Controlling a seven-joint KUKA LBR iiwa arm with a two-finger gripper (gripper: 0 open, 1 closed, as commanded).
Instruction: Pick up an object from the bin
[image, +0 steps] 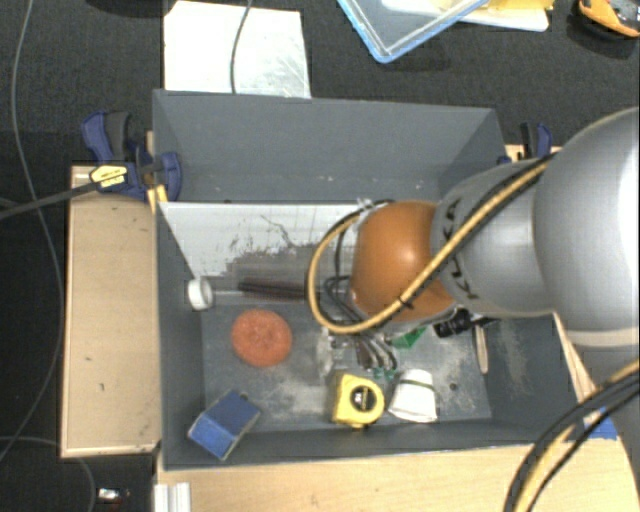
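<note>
**End effector low behind the yellow tape measure, grasp not yet shown**

The arm reaches into the grey bin (300, 150) from the right, its orange wrist cover hanging over the middle of the floor. Below the cover, the end effector (352, 358) sits low over the middle of the floor, just behind a yellow tape measure (357, 400). The view does not settle whether it touches the tape measure, and I cannot tell whether the end effector is open or closed.

A white rounded object (413, 397) lies just beside the tape measure on its right. An orange round disc (262, 336) lies to the left, apart from it. A blue block (222, 423) sits in the near left corner. A clear tube with a white cap (200, 293) lies along the left part of the floor, farther back.

By my reading, this is the approach-and-descend step: nothing is seen lifted. The tape measure is the likeliest target, being nearest. The next move would call for centring over its compact body, closing firmly on its sides, and keeping clear of the white neighbour, then lifting straight up.
</note>
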